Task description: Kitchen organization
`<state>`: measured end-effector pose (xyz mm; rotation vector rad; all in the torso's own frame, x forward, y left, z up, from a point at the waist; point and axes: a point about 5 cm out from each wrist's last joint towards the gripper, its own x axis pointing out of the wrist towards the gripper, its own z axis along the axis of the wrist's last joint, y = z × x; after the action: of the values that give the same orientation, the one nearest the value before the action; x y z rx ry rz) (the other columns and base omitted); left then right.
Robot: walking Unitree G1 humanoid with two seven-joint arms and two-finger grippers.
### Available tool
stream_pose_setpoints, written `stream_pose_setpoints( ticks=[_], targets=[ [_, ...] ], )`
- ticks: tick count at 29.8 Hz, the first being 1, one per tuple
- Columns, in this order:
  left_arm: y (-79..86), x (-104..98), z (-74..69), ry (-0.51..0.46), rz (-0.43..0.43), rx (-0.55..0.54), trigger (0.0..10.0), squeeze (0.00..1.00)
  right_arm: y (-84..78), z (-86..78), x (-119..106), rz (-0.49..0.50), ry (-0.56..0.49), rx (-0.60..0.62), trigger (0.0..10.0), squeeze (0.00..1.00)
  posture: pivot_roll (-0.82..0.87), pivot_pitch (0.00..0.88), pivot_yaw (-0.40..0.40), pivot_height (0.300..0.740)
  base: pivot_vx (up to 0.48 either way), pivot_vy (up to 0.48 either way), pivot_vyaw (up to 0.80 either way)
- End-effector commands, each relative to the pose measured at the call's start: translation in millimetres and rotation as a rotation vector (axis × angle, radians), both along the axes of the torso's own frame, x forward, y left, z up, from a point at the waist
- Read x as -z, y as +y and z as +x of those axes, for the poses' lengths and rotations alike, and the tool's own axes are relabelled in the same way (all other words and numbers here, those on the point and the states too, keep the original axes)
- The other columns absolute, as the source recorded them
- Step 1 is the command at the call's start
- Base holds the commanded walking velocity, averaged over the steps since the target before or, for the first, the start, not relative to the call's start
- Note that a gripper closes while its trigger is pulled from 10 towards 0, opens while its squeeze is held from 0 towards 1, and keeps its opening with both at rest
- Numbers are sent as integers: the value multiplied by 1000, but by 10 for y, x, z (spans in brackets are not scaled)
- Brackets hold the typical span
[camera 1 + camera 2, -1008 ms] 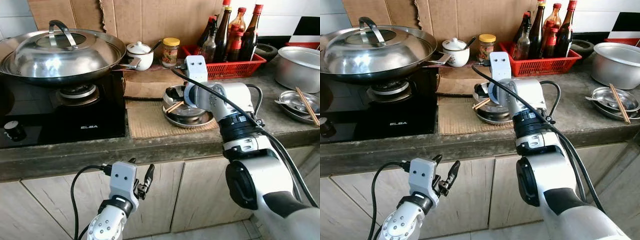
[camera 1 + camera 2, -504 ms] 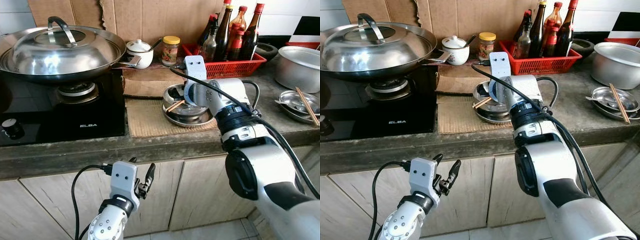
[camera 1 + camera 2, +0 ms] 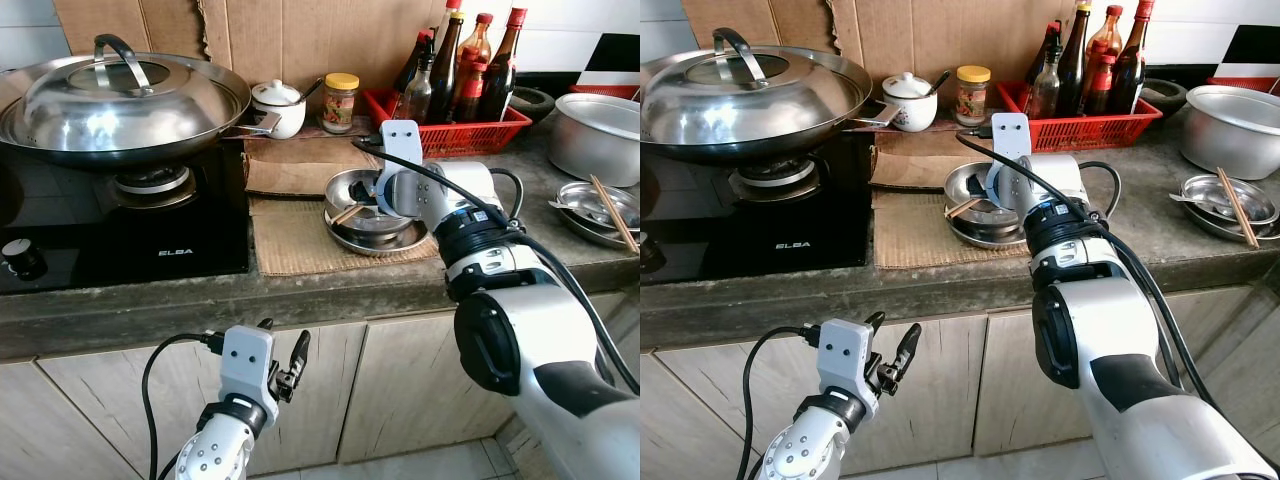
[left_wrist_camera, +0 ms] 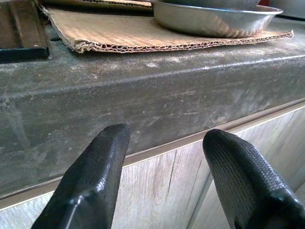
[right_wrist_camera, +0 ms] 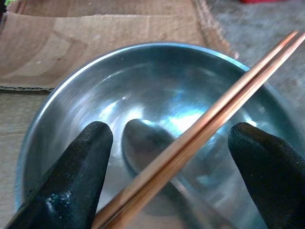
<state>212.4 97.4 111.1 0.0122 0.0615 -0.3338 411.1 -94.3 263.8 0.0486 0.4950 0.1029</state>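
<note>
Polished, mirror-bright steel was seen in the bowl (image 5: 143, 109) lying between the spread right gripper (image 5: 167, 157) fingers, and the spoon (image 5: 147, 148) in it was of duller metal. The chopsticks (image 5: 209, 114) crossing between those fingers were of smooth reddish wood. Matt, finely textured black rubber was shown on the left gripper (image 4: 167, 181) fingers. Beyond their tips, the countertop edge (image 4: 157, 95) was rough, stained stone, the mat (image 4: 119, 31) raw corrugated cardboard, and the cabinet front (image 4: 157, 191) pale matt wood grain.
</note>
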Motion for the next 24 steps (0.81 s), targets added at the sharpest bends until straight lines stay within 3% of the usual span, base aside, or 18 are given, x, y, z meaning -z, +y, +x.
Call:
stream_pose_setpoints(
  ticks=[1, 6, 7, 14, 24],
  targets=[
    [7, -32, -10, -9, -1, -4, 10000, 0, 47, -2, -75, -12, -2, -18, 10000, 0, 53, 0, -85, 740, 0, 0, 0],
    [2, -31, -12, -10, -1, -4, 10000, 0, 129, -14, 7, -42, 17, -55, 10000, 0, 54, 0, -90, 740, 0, 0, 0],
    [1, -30, -13, -9, -1, -4, 10000, 0, 128, -12, 25, -47, 19, -52, 0, 0, 54, 0, -88, 740, 0, 0, 0],
    [-1, -36, -22, -10, -4, -8, 10000, 0, 111, -6, 71, -33, 28, -36, 0, 0, 59, 0, -95, 740, 0, 0, 0],
    [6, -33, -29, -8, -2, -4, 10000, 0, 68, 27, -55, 15, -25, -1, 0, 0, 59, 0, -90, 740, 0, 0, 0]
  ],
)
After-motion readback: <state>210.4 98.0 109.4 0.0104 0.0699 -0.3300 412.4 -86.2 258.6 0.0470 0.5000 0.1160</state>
